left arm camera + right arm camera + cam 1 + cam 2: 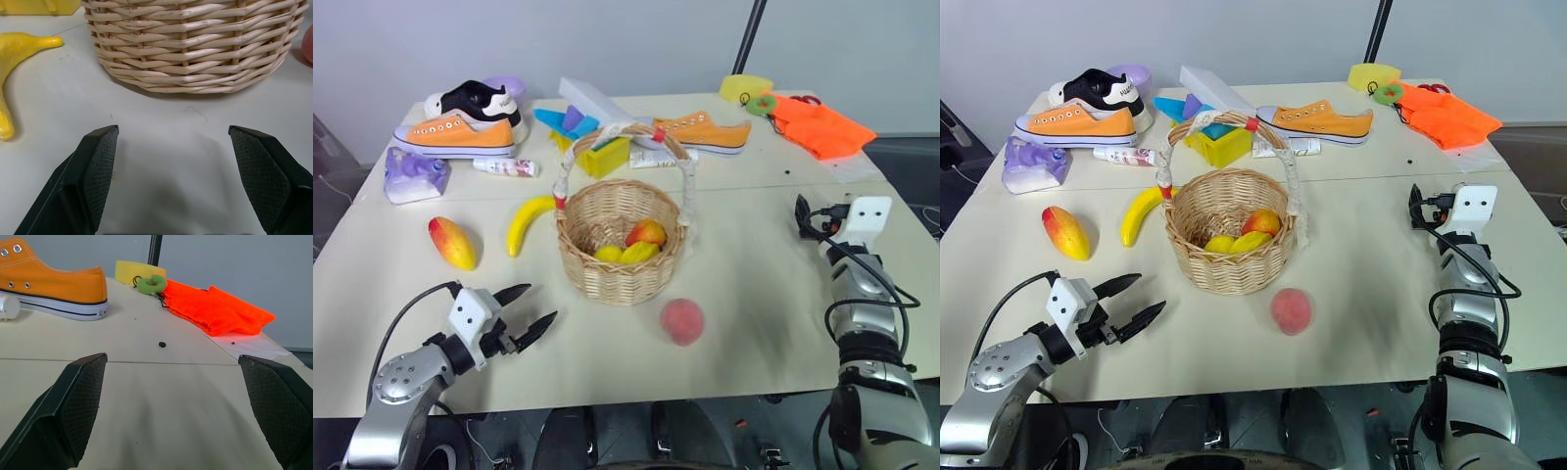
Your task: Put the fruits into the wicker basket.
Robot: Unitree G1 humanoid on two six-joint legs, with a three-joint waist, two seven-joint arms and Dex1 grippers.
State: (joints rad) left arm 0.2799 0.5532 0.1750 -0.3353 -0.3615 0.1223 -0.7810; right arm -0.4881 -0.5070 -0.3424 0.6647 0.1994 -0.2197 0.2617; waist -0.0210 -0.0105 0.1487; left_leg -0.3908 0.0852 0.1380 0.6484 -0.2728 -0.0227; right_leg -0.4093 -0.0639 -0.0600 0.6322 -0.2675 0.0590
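— Fruits, location? 
— Peach [681, 321] on bare table [754, 294] beside wicker basket [620, 245]; banana [527, 221], mango [452, 242] left.
— Fingers?
— Left gripper [530, 311] spread, low, aimed basketward; right gripper [181, 396] spread wide, empty.

one wicker basket [620, 257] sits at the table's centre, with three small fruits inside: one orange-red [646, 233] and two yellow [625, 254]. three fruits lie outside it: one banana [526, 221] at its nine o'clock, one mango [452, 243] farther out the same way, one peach [682, 321] at its five o'clock. that makes six fruits. three sneakers: two orange, one [455, 136] at ten o'clock and one [707, 132] at one o'clock, plus one black-and-white [478, 99] behind the first. one orange cloth [819, 127] at two o'clock. one yellow tray [604, 157] at twelve. two grippers: left [530, 311] at seven o'clock, right [176, 401] at three.
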